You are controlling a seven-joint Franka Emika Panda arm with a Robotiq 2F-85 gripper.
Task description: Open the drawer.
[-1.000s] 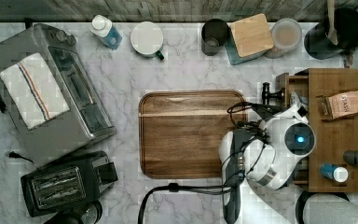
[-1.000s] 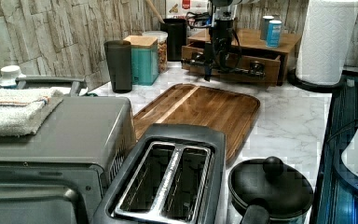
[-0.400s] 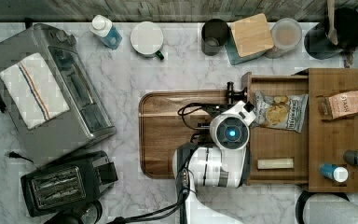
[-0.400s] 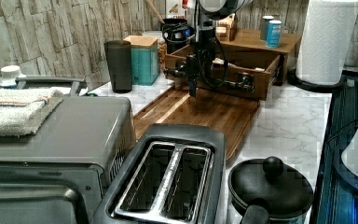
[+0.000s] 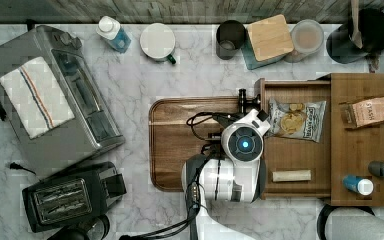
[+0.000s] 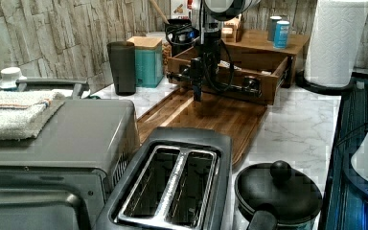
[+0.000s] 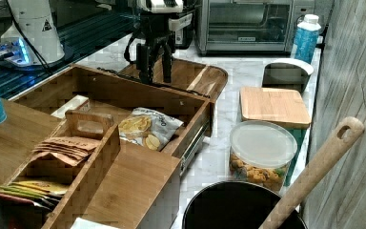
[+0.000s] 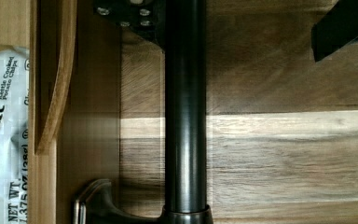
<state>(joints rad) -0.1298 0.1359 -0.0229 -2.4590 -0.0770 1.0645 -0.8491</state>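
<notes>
Now I have the drawer [image 5: 295, 150] pulled well out over the cutting board [image 5: 180, 145], and my gripper [image 7: 154, 71] hangs with fingers spread astride its black bar handle [image 8: 184, 116], not pinching it.

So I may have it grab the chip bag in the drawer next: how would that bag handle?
The chip bag looks puffy and crinkled, so probably light, floppy and easily crushed. Its glossy film may slip. It lies flat in the drawer, so it is unlikely to roll.
</notes>
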